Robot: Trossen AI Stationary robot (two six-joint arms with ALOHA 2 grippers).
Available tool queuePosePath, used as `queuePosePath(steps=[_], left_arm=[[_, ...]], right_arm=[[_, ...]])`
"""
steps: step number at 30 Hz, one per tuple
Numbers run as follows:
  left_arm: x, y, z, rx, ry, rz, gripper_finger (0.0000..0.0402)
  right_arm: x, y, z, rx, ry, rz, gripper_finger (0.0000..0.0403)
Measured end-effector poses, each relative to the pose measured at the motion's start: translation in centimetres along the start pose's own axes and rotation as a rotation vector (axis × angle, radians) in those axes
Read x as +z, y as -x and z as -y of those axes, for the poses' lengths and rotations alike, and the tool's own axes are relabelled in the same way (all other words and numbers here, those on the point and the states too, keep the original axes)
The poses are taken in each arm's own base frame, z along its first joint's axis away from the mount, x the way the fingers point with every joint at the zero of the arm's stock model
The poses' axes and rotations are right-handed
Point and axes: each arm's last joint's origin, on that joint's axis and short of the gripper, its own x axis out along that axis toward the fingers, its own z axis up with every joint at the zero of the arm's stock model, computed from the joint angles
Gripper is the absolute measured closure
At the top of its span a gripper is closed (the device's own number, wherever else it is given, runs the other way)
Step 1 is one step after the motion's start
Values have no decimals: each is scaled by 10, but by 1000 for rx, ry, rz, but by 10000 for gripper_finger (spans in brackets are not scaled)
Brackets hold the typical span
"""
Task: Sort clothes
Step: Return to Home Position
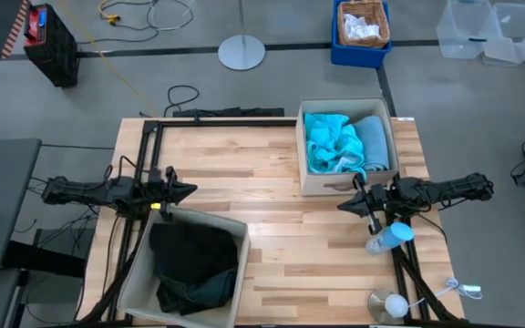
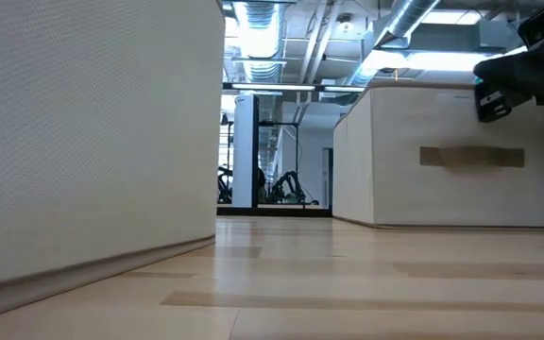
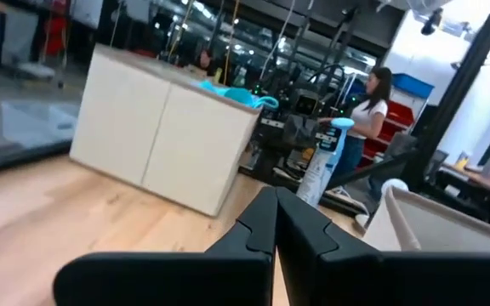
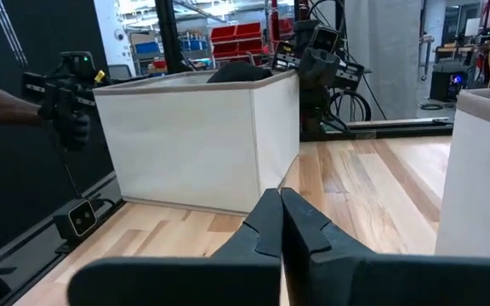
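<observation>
Left gripper: suspended above the wooden table, just outside the rim of the beige bin at the table's lower left in the high view. In the left wrist view its fingers were pressed together, with nothing between them.

Right gripper: suspended above the table just beside the front wall of the second beige bin, at the upper right in the high view. In the right wrist view its fingers were likewise pressed together and empty.

Garment locations:
- Black garment and dark green garment: both inside the lower-left bin, touching each other.
- Turquoise garment: crumpled inside the upper-right bin.
- Pale dusty-blue garment: folded, in the same bin, touching the turquoise garment.

A spray bottle stood upright beside the right arm. A person stood beyond the table in the left wrist view
</observation>
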Motion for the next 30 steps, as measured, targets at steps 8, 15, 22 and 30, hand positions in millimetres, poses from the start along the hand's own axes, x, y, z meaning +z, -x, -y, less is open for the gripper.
queuePosePath(steps=[8, 15, 22, 30], left_arm=[[-1, 0, 0, 4, 92, -5, 401], [-1, 0, 0, 6, 158, -7, 401], [0, 0, 0, 5, 124, 0, 401], [0, 0, 0, 4, 100, 4, 401]], right_arm=[[0, 0, 0, 0, 0, 0, 369], [0, 0, 0, 0, 1, 0, 368], [0, 0, 0, 0, 3, 0, 367], [0, 0, 0, 0, 3, 0, 367]])
